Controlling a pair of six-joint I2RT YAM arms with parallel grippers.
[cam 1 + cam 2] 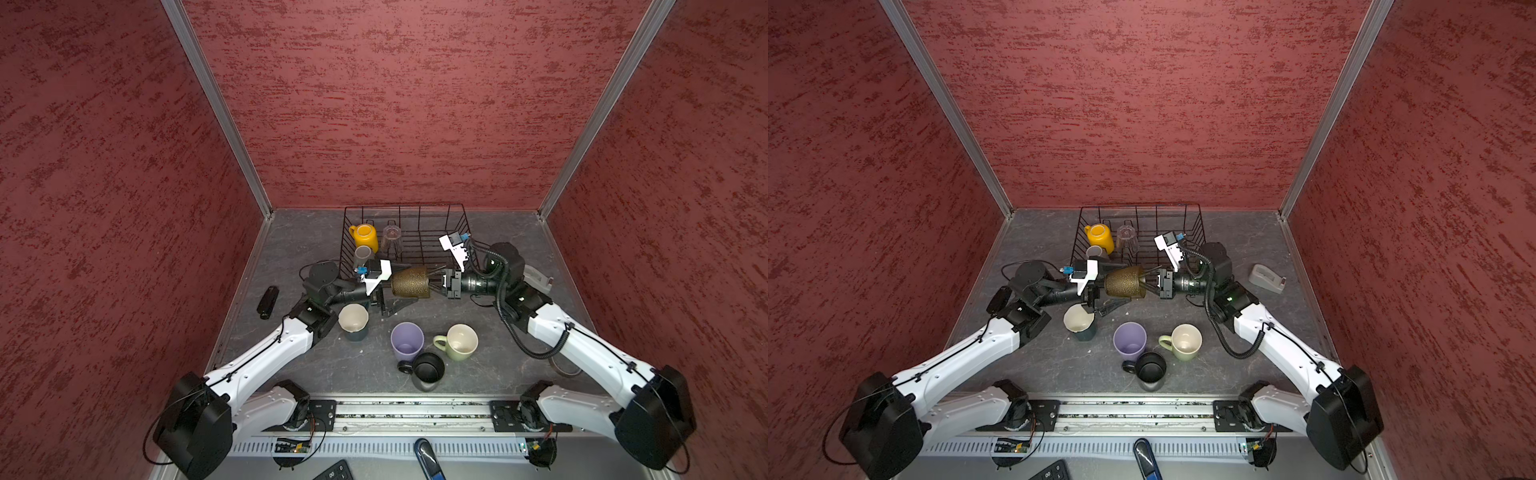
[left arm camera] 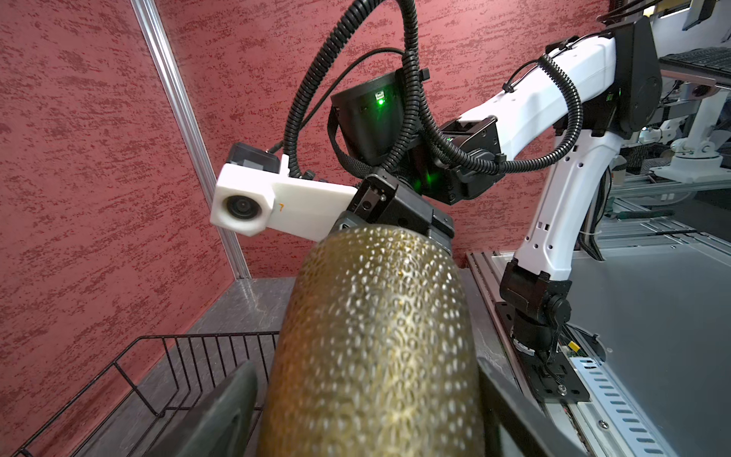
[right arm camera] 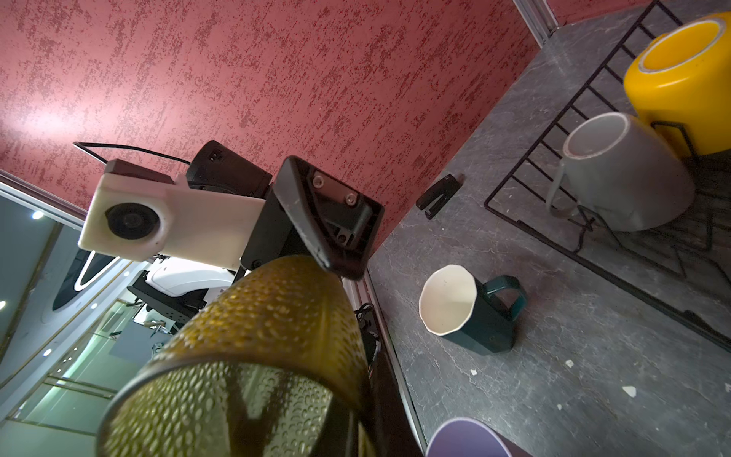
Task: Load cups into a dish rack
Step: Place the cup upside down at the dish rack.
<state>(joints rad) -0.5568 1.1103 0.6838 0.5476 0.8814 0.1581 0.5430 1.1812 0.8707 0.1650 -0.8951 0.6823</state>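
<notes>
**Amber-olive glass** point(image 1: 410, 282): held horizontal in the air between the two arms, just in front of the near edge of the dish rack point(image 1: 399, 206) and clear of the table point(image 1: 299, 249). Its wide mouth faces the right arm and its narrower base the left.

The right gripper point(image 1: 434, 284) is closed on the mouth end, and its fingers show dark through the wall in the right wrist view. The left gripper point(image 2: 364, 368) straddles the base end, with one finger point(image 3: 328, 221) reaching over the dimpled wall. Whether both pads press cannot be told.

**Handling, as judged:** a stiff, brittle, fairly light vessel. The dimples probably give more purchase than plain glass, yet the taper could let a squeeze slide toward the base. The surest hold seems to be across the body with pads on opposite sides, or a pinch on the wall at the rim. A knock against the wire could chip it.

**In the rack, along its left side:**
- yellow mug point(image 1: 365, 237) toward the back
- clear glass point(image 1: 391, 237) just beside the yellow mug
- grey mug point(image 1: 363, 254) nearer the front left corner, tipped over

**On the table in front of the rack, all mouth up:**
- teal mug point(image 1: 353, 322) near the left gripper
- lilac tumbler point(image 1: 407, 341), pale green mug point(image 1: 459, 341) and black mug point(image 1: 428, 370) near one another, the black one closest to the front edge

**Toward the table's edges:** a small black object point(image 1: 268, 302) lies toward the left edge, and a grey tape dispenser point(image 1: 1266, 279) toward the right edge.
</notes>
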